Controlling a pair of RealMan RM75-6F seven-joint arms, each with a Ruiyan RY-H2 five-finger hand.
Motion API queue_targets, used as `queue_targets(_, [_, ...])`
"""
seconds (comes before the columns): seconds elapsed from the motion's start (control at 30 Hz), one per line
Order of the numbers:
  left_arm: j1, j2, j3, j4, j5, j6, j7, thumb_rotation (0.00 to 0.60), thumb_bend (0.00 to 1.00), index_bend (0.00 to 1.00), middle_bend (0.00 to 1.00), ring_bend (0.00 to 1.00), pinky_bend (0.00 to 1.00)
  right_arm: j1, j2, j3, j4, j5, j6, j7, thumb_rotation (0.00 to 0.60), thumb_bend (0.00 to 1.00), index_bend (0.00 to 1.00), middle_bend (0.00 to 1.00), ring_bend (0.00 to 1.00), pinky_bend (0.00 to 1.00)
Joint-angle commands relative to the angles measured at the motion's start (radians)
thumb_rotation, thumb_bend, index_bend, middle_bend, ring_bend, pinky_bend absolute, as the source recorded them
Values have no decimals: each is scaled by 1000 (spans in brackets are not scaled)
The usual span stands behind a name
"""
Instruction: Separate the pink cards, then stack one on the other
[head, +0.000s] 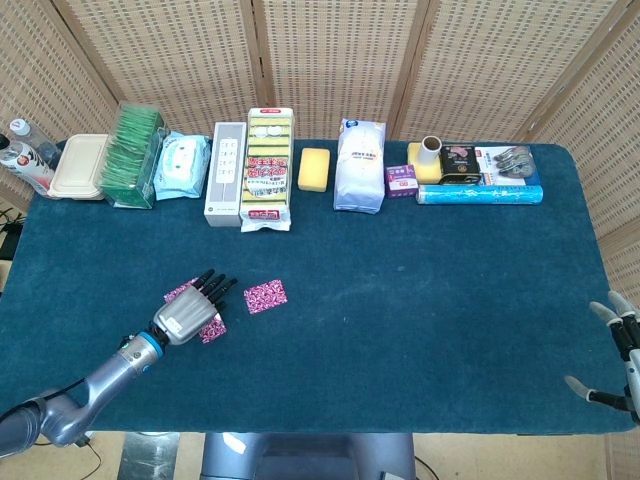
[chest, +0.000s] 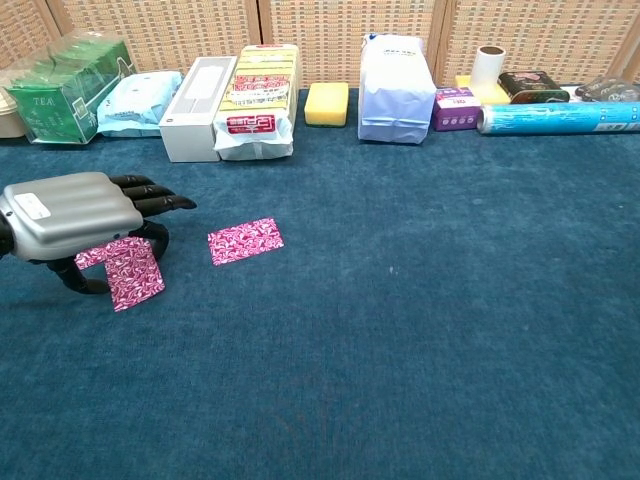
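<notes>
Near the front left of the blue cloth table I have my left hand, palm down, dark fingers reaching forward over two pink cards. One card shows in the chest view sticking out from under the palm, its upper edge covered by the hand; the thumb curls down at its left side, but I cannot tell whether thumb and fingers actually pinch it or just rest over it. A second card peeks out behind the hand in the head view, mostly hidden, and where the two cards overlap is covered by the hand. The third pink card lies flat and free just to the right of the fingertips, apart from the hand.

Along the far edge, left to right, I see a bottle partly cut off at the frame edge, a beige lidded box, a green tea pack, a pale blue wipes pack, a long white box, a pack of sponges, a loose yellow sponge, a white bag, a small purple box, a paper roll, a dark tin and a blue wrapped roll; the labels are too small to read.

At the far right edge my right hand is only partly in frame in the head view, fingers apart and holding nothing.
</notes>
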Motion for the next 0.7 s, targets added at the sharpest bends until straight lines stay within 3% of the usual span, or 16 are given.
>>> queue_targets(0.03, [-3, 26, -57, -89, -93, -28, 5, 600, 203, 449, 0, 3, 72, 0, 0, 0, 1, 0, 0, 1, 600, 0, 103, 0, 0, 0])
queue_targets(0.33, [-36, 78, -141, -254, -316, -78, 101, 600, 203, 450, 0, 3, 71, -1, 2, 0, 1, -1, 1, 8, 600, 0, 103, 0, 0, 0])
queue_targets(0.53, [-136, 124, -205, -429, -756, -86, 284, 600, 203, 449, 0, 3, 71, 0, 3, -2, 3, -4, 1, 12, 600, 0, 102, 0, 0, 0])
queue_targets(0.7, [-236, 109, -219, -487, -1006, -35, 363, 600, 203, 449, 0, 3, 76, 0, 5, -1, 6, -3, 0, 19, 600, 0, 103, 0, 0, 0])
